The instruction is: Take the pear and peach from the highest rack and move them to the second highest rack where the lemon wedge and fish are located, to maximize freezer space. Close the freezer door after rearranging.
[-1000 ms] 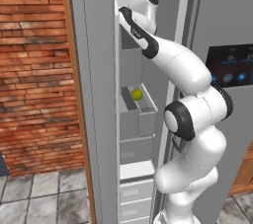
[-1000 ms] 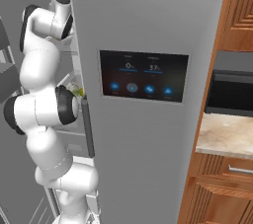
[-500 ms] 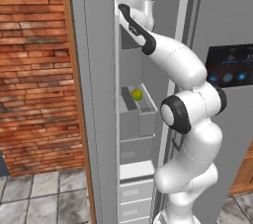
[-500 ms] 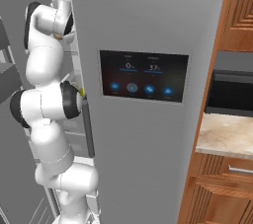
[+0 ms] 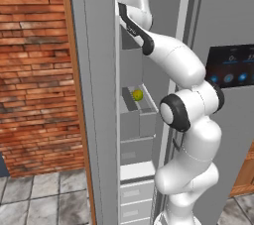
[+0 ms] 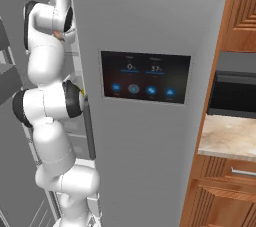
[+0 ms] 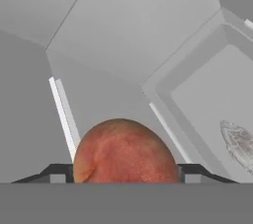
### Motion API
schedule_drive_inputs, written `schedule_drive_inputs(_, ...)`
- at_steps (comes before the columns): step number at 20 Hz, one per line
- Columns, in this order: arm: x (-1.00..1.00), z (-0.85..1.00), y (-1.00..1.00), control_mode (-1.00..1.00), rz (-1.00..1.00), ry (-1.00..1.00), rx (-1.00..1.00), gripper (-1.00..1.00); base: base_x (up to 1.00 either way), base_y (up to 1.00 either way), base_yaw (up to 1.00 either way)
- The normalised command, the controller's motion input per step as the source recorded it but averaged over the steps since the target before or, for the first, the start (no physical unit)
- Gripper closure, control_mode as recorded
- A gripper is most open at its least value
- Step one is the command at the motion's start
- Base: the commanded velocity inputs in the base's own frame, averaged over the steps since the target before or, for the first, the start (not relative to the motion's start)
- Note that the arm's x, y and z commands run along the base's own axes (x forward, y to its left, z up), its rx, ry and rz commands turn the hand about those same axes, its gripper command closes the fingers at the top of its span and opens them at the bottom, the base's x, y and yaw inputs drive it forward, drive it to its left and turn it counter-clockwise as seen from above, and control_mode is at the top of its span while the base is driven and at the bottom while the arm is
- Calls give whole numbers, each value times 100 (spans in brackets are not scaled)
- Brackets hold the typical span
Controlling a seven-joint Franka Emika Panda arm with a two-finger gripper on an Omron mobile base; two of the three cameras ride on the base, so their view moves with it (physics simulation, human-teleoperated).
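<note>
Clamping: pincer [image 7: 124, 172] tips flank peach [image 7: 124, 151] (touching); fish [image 7: 239, 143] hand view | lemon wedge [image 5: 137, 95] left base

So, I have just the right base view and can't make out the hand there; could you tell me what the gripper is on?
Observer: In the hand view, the gripper has its finger tips against both sides of the peach.
Operator: Thanks. Is the fish nearby?
Observer: Yes, the fish lies on a grey surface beyond the peach, apart from it.
Operator: Anything lower down?
Observer: In the left base view, a yellow-green item sits in a grey bin below the hand.
</note>
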Motion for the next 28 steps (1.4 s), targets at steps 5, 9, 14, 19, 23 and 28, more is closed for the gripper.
schedule_drive_inputs(5,-34,-12,-15,-100,2,-1,-1,100,0,0,0)
schedule_drive_inputs(9,-67,-15,-24,-100,0,-5,0,100,0,0,0)
schedule_drive_inputs(14,-86,-17,-27,-100,0,-8,0,100,0,0,0)
schedule_drive_inputs(19,-98,-19,-26,-100,0,-9,0,100,0,0,0)
schedule_drive_inputs(23,-100,-20,-16,-100,0,-8,0,100,0,0,0)
schedule_drive_inputs(28,-90,-31,-24,-100,0,0,4,100,0,0,0)
